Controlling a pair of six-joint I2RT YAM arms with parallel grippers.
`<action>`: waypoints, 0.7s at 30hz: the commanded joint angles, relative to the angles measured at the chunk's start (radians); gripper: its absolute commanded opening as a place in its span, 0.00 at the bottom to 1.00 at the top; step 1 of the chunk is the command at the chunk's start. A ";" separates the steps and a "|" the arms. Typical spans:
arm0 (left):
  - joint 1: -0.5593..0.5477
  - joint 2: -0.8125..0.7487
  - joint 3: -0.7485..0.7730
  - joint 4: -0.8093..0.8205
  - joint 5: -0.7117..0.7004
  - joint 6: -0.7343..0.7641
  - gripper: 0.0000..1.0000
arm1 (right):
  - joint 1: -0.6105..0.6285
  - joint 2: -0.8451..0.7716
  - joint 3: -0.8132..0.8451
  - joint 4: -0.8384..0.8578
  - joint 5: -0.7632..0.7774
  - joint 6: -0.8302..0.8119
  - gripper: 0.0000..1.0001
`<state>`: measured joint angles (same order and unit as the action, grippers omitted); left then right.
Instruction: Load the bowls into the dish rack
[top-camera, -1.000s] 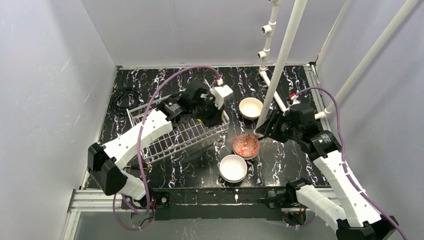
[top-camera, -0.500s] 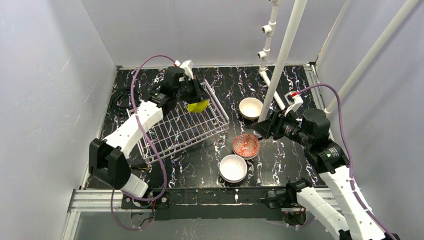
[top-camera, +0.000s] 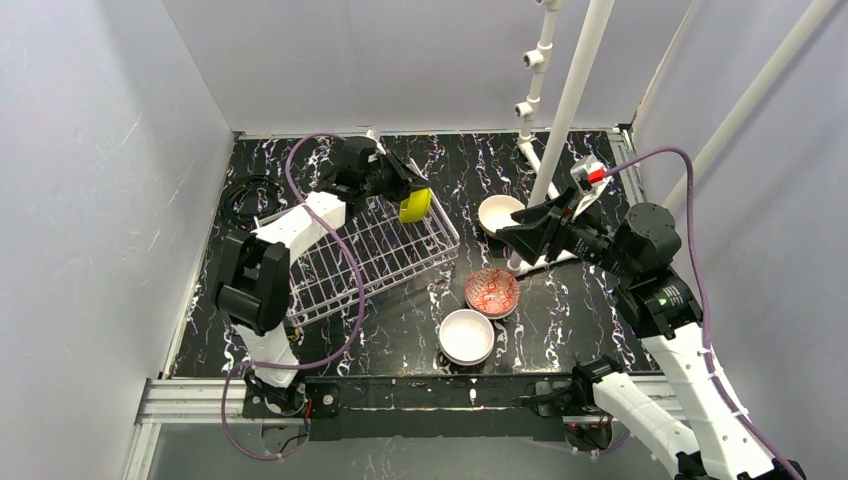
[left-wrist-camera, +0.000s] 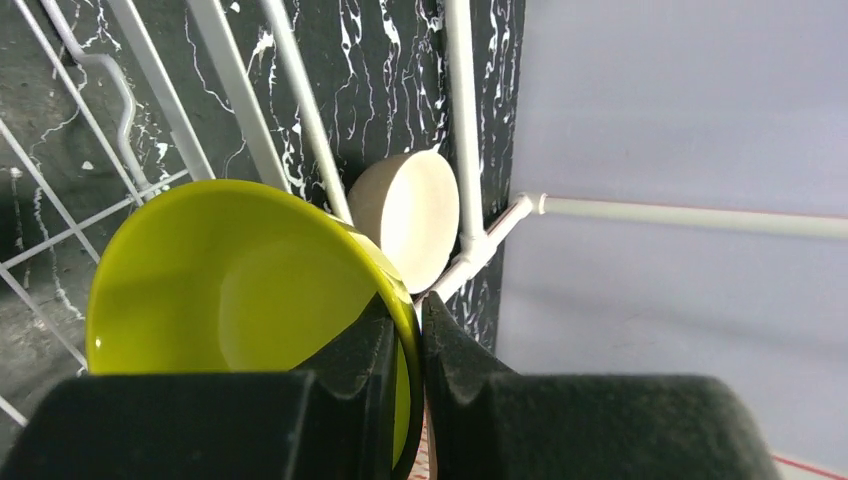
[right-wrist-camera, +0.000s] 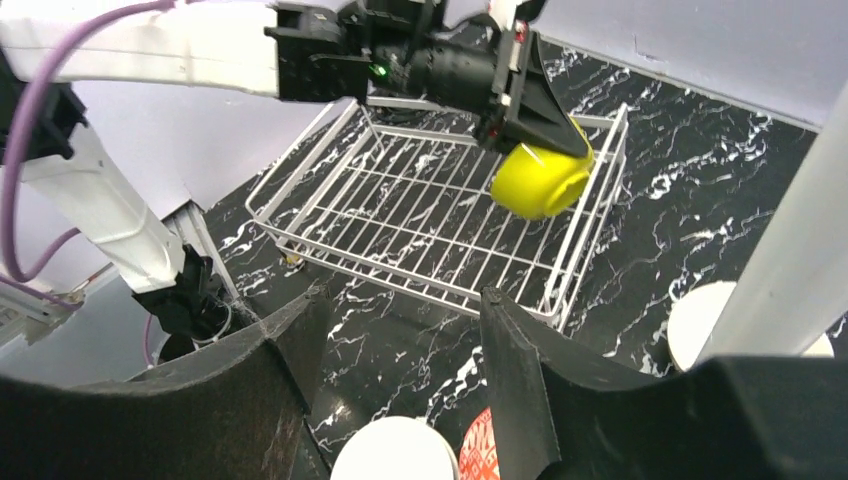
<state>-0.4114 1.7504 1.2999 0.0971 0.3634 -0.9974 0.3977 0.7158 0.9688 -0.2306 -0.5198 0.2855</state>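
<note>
Left gripper (left-wrist-camera: 412, 330) pinches the rim of the yellow-green bowl (left-wrist-camera: 230, 290), held tilted above the far right corner of the dish rack (top-camera: 340, 270) (not yet set down); lower it level inside the wall before letting go. Right gripper (right-wrist-camera: 405, 300) hangs spread, empty

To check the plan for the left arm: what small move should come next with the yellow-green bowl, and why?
Probably lower it: the left gripper pinches the yellow-green bowl by its rim, tilted, above the dish rack, not resting on the wires.
</note>
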 joint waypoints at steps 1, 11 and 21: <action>0.010 0.030 -0.012 0.157 -0.002 -0.142 0.00 | -0.003 -0.007 0.050 0.103 -0.051 0.001 0.65; 0.043 -0.004 -0.232 0.453 -0.118 -0.318 0.00 | -0.002 -0.009 0.045 0.088 -0.040 0.015 0.67; 0.059 0.038 -0.304 0.751 -0.143 -0.406 0.00 | -0.003 0.000 0.042 0.086 -0.033 0.022 0.69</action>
<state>-0.3584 1.7939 0.9970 0.6567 0.2424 -1.3571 0.3977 0.7151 0.9749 -0.1989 -0.5499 0.2996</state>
